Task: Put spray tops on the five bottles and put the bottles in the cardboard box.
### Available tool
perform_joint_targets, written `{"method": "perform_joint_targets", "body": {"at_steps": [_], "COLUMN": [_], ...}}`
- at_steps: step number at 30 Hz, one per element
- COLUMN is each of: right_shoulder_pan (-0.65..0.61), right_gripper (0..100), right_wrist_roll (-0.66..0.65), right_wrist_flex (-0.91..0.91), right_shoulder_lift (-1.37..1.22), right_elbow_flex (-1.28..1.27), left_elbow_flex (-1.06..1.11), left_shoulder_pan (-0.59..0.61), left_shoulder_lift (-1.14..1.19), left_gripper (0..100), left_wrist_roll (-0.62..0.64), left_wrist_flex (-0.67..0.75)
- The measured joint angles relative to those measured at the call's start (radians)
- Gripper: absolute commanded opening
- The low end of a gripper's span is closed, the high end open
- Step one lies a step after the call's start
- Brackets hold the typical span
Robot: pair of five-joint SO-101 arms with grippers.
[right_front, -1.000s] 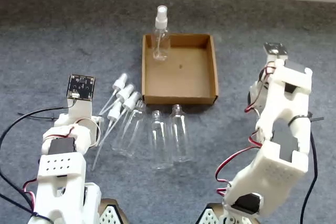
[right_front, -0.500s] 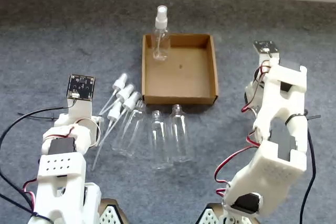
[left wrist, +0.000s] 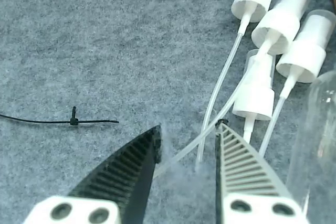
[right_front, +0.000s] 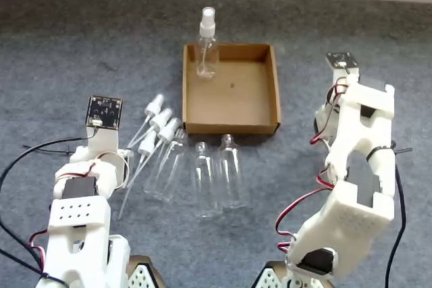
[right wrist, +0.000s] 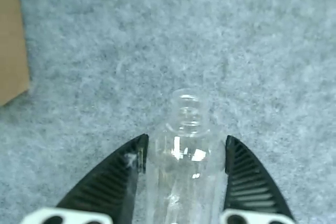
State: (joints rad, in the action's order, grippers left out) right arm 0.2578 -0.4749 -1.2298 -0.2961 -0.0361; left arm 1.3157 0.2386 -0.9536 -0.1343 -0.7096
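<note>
Lining up our left pincer (left wrist: 188, 127) on the four white plastic spray tops (left wrist: 283, 24)

Its jaws stand apart just near-left of the tops, whose heads point far-right while their thin tubes trail back toward it, one tube running between the jaws, so we judge this arm the nearer. Our right pincer (right wrist: 186, 140), right of the brown cardboard box (right_front: 273, 85), is part open around a clear plastic bottle (right wrist: 184, 182) whose long axis runs along the jaws, open neck pointing away from the wrist.
</note>
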Motion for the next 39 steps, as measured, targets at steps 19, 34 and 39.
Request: {"method": "perform_joint_targets", "body": {"at_steps": [19,34,39], "right_shoulder_pan": [0.000,0.000,0.000], "right_gripper": [22.2,2.4,0.6], "right_wrist_roll": [-0.006,-0.006,-0.006], "right_wrist_flex": [-0.054,-0.054,-0.121], "right_shoulder_lift": [-0.002,-0.040,-0.040], "right_elbow_flex": [0.000,0.000,0.038], "left_elbow_flex": [0.000,0.000,0.000], "left_shoulder_pan": [0.000,0.000,0.000], "left_shoulder_lift": [0.000,0.000,0.000], "left_gripper": [16,16,16], "left_wrist_roll": [0.000,0.000,0.000], "left_wrist_flex": [0.000,0.000,0.000]}}
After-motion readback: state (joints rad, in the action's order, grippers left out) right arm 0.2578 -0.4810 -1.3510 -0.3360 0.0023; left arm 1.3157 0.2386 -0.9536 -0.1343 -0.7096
